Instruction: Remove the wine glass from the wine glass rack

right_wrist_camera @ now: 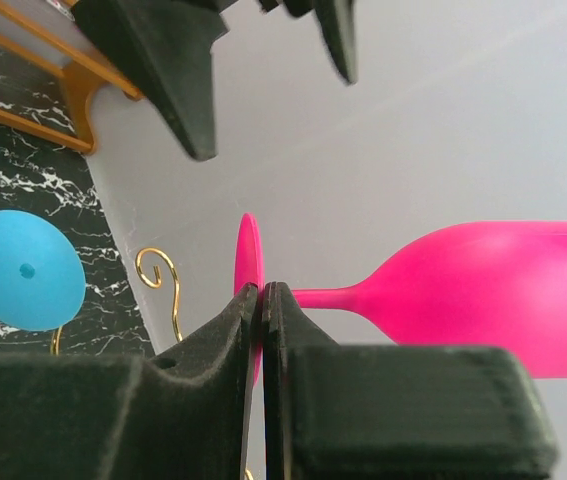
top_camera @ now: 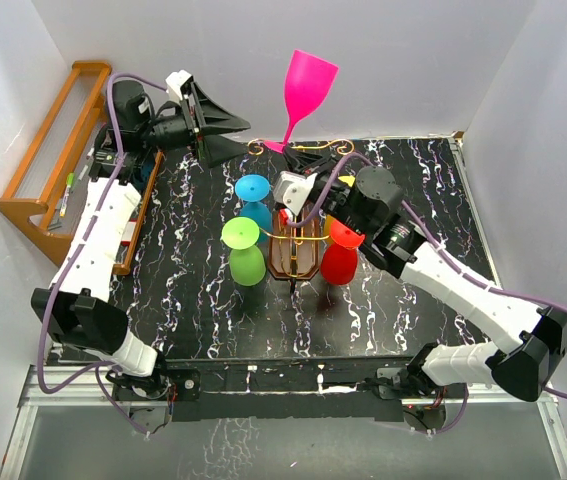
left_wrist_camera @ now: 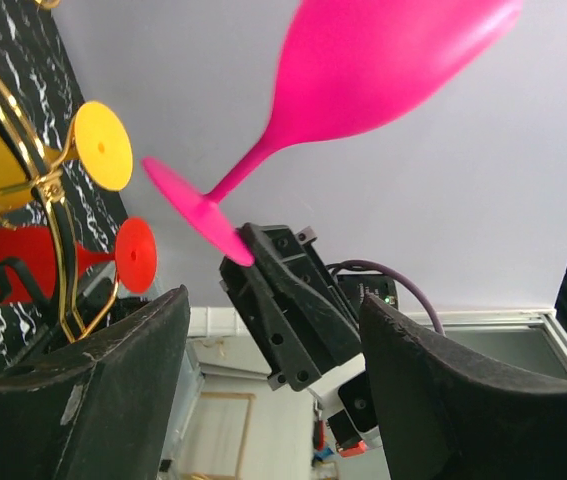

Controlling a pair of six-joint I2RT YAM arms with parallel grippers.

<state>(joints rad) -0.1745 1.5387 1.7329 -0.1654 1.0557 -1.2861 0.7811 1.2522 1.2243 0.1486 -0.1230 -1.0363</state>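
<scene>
four other glasses hang foot-up on the wine glass rack with the dark brown oval wooden base (top_camera: 296,258) and gold wire arms: green plastic glass (top_camera: 243,250) and red plastic glass (top_camera: 339,262) nearest me, blue plastic glass (top_camera: 253,188) and yellow plastic glass (left_wrist_camera: 101,145) behind. just past them, the right gripper (right_wrist_camera: 262,300) has its fingers pinched tight on the rim of the foot of the pink plastic wine glass (top_camera: 308,80). the glass sits high at the rack's far side, stem tilted, bowl near the white back wall (top_camera: 403,60). foot looks free of the wire. one gold scroll curl (right_wrist_camera: 158,270) is just beside it, not touching as far as i can tell. left gripper (top_camera: 233,137) is spread wide, holding nothing, just left of the foot. orange-brown slatted wooden shelf (top_camera: 91,70) is far left.

my read: glass is basically off, and the step now is handing it over to the left gripper. it's an edge pinch on a thin disc with the bowl cantilevered, so i'd go slowly with no wrist roll, or it may pivot in the pads. keep off the curl, mind the wall and let the left fingers close on the foot before the right ones open, then lower onto bare black marbled tabletop (top_camera: 193,300).
</scene>
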